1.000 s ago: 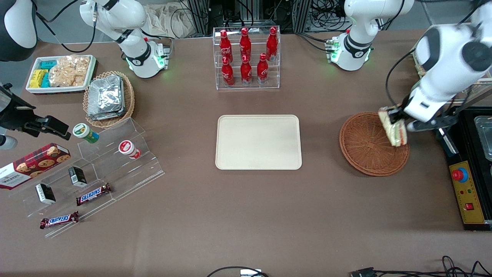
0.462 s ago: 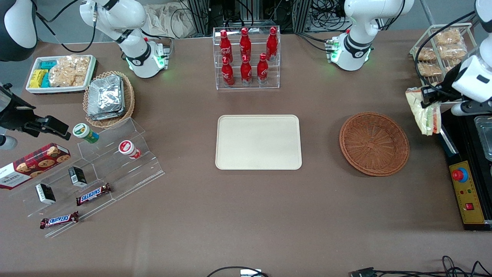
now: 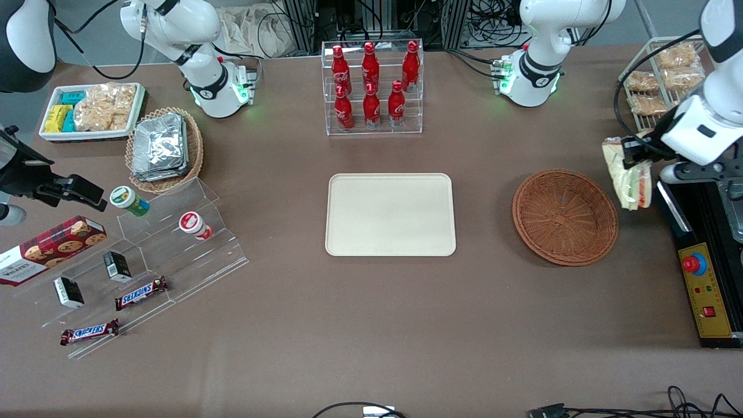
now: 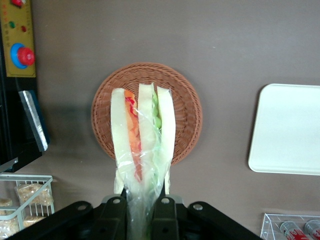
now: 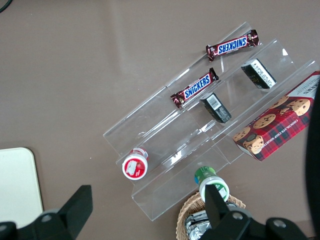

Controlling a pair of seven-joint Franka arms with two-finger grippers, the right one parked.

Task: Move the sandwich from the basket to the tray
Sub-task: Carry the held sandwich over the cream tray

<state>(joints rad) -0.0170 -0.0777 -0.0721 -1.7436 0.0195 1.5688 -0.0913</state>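
My left gripper (image 3: 634,155) is shut on the sandwich (image 3: 626,181), a wrapped wedge of white bread with green and red filling that hangs from the fingers high above the table. It is just outside the rim of the reddish-brown wicker basket (image 3: 565,216), toward the working arm's end. The basket is empty. In the left wrist view the gripper (image 4: 139,210) pinches the clear wrap of the sandwich (image 4: 142,135), with the basket (image 4: 185,107) below it. The cream tray (image 3: 390,214) lies flat and bare at the table's middle; its edge also shows in the left wrist view (image 4: 287,131).
A black control box with a red button (image 3: 702,287) lies at the working arm's end. A wire rack of bagged snacks (image 3: 659,87) stands farther from the camera than the gripper. A clear rack of red bottles (image 3: 371,87) stands farther back than the tray.
The gripper lifted the sandwich out of the basket and moved it a little to the side.
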